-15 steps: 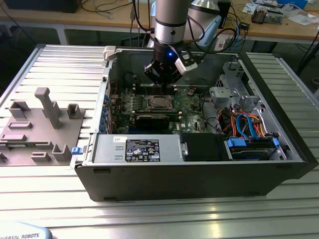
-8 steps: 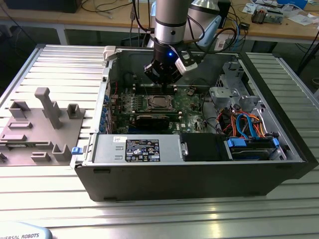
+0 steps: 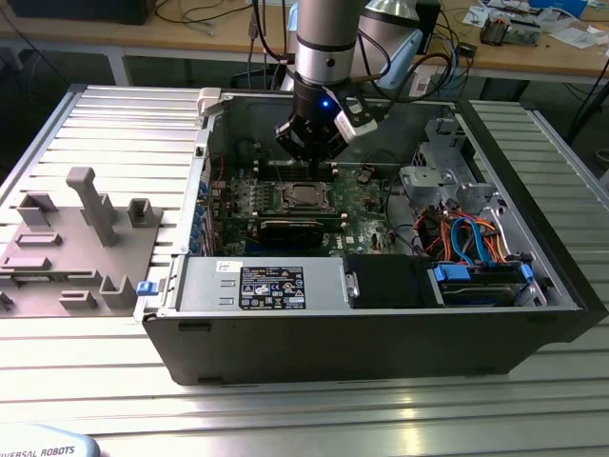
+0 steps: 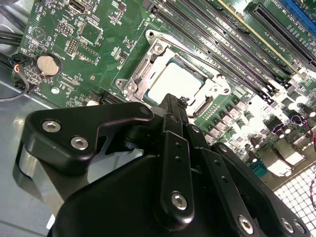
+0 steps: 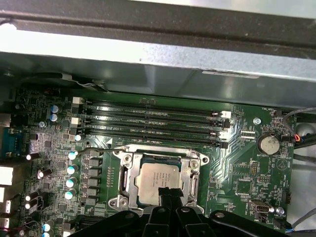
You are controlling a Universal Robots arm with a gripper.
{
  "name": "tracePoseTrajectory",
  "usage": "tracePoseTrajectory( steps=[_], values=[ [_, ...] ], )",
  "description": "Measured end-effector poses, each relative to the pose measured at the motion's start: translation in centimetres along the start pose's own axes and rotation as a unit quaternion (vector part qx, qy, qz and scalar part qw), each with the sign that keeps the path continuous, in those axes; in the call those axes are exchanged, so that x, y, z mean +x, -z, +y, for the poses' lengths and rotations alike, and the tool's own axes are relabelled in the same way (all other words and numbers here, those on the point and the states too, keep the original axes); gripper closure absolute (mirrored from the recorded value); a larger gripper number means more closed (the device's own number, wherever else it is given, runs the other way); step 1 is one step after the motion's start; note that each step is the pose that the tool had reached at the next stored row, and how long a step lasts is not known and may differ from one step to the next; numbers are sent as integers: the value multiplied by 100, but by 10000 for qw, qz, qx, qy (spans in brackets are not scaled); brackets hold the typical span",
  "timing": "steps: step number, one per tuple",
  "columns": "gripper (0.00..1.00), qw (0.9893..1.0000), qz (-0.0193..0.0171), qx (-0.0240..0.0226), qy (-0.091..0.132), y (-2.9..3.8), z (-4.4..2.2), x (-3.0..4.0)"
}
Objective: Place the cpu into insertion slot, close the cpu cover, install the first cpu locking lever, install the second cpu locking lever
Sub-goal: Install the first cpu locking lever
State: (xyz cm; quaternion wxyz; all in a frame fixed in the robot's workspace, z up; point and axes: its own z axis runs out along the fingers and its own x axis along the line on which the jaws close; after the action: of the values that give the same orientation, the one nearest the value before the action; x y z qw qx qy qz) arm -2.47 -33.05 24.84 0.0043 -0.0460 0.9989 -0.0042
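cpu (image 5: 157, 179) in insertion slot (image 5: 123, 178), cover (image 5: 193, 183) closed

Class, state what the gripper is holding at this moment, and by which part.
Nothing: the gripper is shut and empty above the cpu, which sits under the cpu cover.

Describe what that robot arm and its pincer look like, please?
The arm is a thick silver-grey tube with a black wrist section showing a small blue light. A white and black box is fixed at its side, with cables trailing behind. The pincer is matte black, built from jointed bars held by shiny silver screws.
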Motion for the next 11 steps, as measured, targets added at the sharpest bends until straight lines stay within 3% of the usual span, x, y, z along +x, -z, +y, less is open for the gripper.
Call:
tracePoseTrajectory(
  steps=[11],
  values=[
    [89, 10000, -1, -5, 36, 0, -11, 1]
  ],
)
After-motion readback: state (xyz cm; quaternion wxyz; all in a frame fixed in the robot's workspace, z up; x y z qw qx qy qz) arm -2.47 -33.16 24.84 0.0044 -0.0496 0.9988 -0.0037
